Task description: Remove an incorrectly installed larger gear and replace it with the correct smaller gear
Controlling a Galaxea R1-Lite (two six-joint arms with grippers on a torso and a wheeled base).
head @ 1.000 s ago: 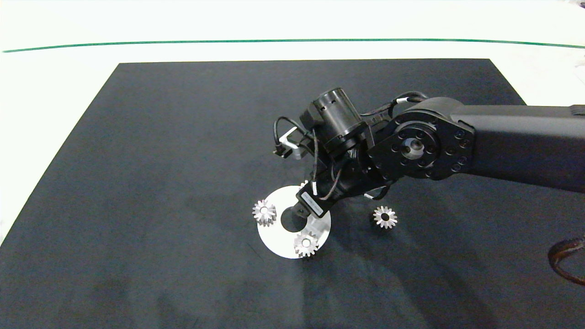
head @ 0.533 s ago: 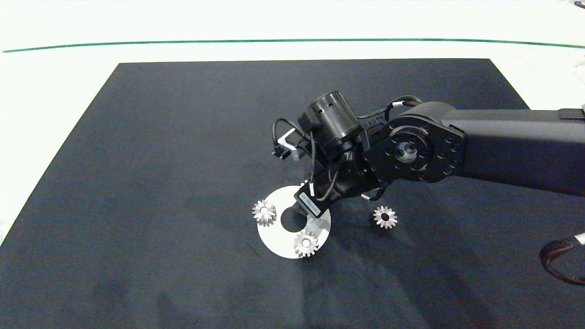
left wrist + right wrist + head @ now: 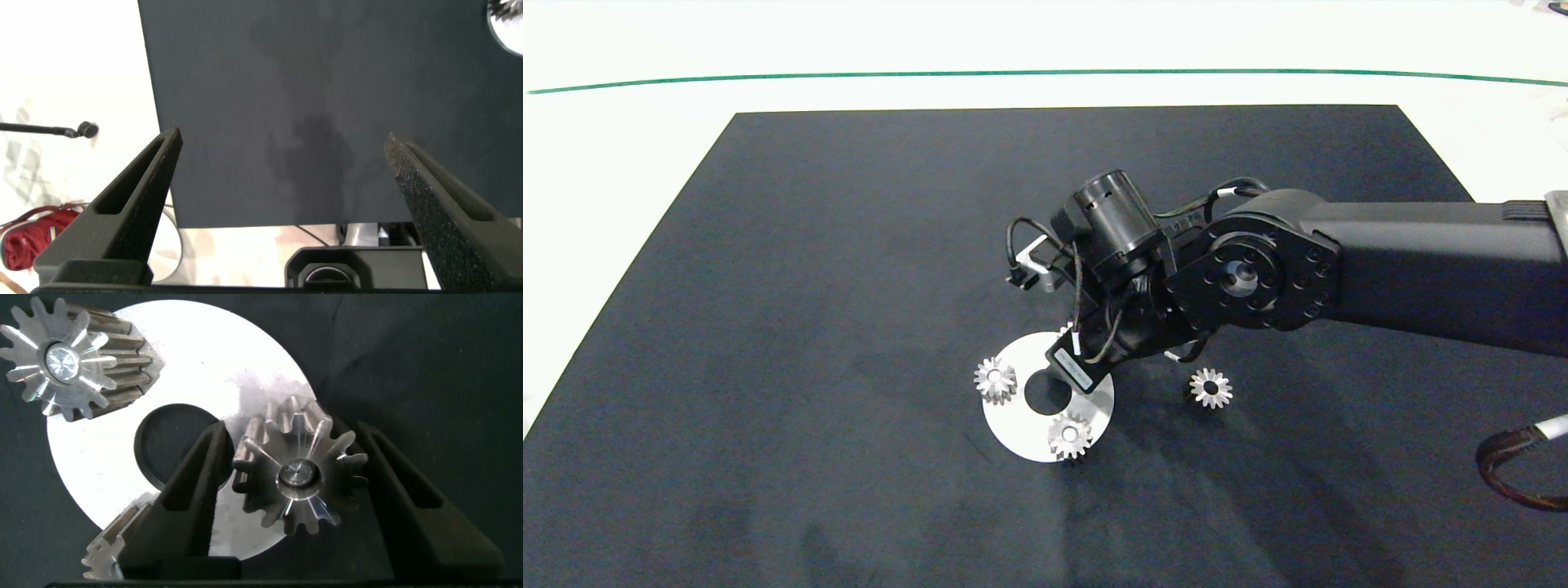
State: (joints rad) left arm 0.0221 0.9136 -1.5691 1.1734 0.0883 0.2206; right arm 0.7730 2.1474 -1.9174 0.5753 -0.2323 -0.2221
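Right gripper [image 3: 286, 486], jaws partly open, straddles larger silver toothed gear [image 3: 298, 475] at round metal disc's [image 3: 98, 469] 1 o'clock rim; left gripper [image 3: 282, 175] jaws wide.

We see larger gear [image 3: 298, 475]: bright bare metal, tooth faces shiny, flanks duller grey. Round plate [image 3: 106, 469] under it: brushed silver metal, faint streaks. Small gear [image 3: 69, 358] at plate edge: same polished metal. Right gripper [image 3: 286, 490] fingers [image 3: 192, 486]: matt dark plastic-like. Left gripper [image 3: 282, 171] pads [image 3: 441, 204]: grainy, rough. Mat [image 3: 809, 245]: matt black, cloth-like.
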